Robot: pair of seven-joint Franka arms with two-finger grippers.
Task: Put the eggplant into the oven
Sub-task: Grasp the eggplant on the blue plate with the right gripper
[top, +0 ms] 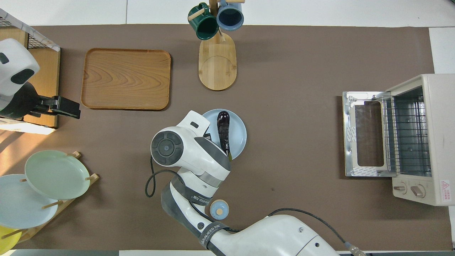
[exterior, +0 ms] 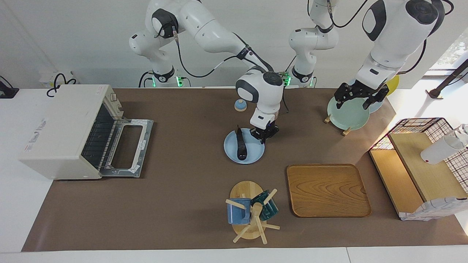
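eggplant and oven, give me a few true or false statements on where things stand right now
1. The eggplant lies on a blue plate. True.
2. The oven door is shut. False: it hangs open, the rack showing.
3. The right gripper is over the plate's rim, beside the eggplant. True.
4. The left gripper holds the eggplant. False: it holds nothing and is up high by the wooden shelf.
5. The wooden tray carries a mug. False: it is bare.

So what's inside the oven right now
The oven stands with its door folded down. Inside, only the wire rack shows, with nothing on it; the space under the rack is hidden. The eggplant lies on the blue plate.
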